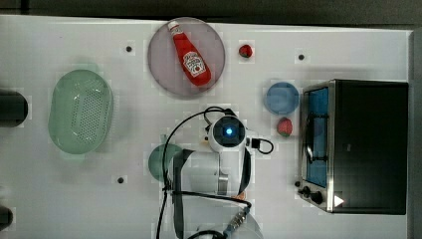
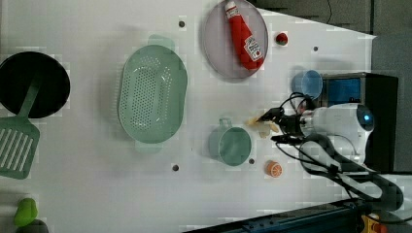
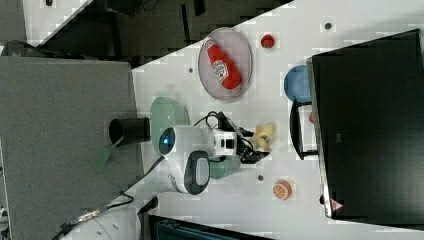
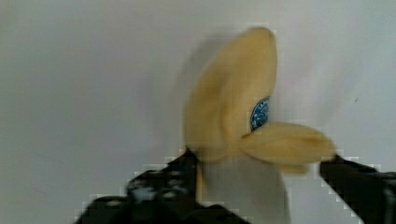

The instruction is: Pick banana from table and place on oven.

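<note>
- Your gripper (image 4: 261,186) stands wide, one finger (image 4: 159,186) on each side of the banana (image 4: 238,121), nothing clamped yet.
- The banana lies on the table (image 4: 70,93); its long axis runs away from the gripper.
- In the right view, the oven (image 3: 370,125) sits right of it.

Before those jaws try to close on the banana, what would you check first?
1. Banana between the jaws: ok, one black jaw on each side in the wrist view.
2. Jaws wide enough: ok, both stand outside the peel.
3. Firm grip made: not ok, not yet shut.
4. Green cup clear of the gripper: cannot tell, it sits close.
5. Oven top free: ok, flat black top is bare.
6. Table route to oven: cannot tell.
</note>
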### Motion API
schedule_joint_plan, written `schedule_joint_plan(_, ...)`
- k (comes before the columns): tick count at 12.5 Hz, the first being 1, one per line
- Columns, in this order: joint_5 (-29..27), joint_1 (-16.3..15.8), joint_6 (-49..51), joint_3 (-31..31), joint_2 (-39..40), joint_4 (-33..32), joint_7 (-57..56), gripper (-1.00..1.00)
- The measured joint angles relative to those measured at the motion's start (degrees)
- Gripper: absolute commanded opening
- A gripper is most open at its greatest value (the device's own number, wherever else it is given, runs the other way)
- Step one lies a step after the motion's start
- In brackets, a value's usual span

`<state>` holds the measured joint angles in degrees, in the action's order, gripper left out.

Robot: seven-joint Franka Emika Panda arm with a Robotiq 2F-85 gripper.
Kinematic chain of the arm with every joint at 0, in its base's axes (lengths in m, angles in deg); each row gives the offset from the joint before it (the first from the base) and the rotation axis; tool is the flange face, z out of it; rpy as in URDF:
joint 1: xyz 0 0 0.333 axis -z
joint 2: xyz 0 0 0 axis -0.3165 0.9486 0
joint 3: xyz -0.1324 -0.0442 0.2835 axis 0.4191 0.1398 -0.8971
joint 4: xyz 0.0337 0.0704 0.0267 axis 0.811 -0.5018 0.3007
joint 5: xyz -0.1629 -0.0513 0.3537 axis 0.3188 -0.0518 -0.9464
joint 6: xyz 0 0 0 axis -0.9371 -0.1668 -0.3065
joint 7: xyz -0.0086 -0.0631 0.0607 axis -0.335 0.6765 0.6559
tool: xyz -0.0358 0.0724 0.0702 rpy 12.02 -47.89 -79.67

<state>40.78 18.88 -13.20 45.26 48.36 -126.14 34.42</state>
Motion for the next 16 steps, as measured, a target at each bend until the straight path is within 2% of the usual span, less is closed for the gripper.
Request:
schedule_joint_plan(4, -0.46, -1.06, -1.29, -0.49, -0.03, -0.56, 0.01, -0.48)
schedule_joint_plan(9, 0.42, 0.20, -1.12, -1.44, -3.53, 0.45, 0.00, -0.50)
schedule_joint_plan(11, 0.70, 0.59, 1.68, -1.33, -8.30, -0.90, 0.00, -0.50)
schedule_joint_plan(14, 1.26, 0.71, 15.33, -1.31, -20.23, 0.45, 0.03, -0.50)
schedule_joint_plan(16, 1.31, 0.81, 24.76, -1.39, -25.60, 7.61, 0.03, -0.50)
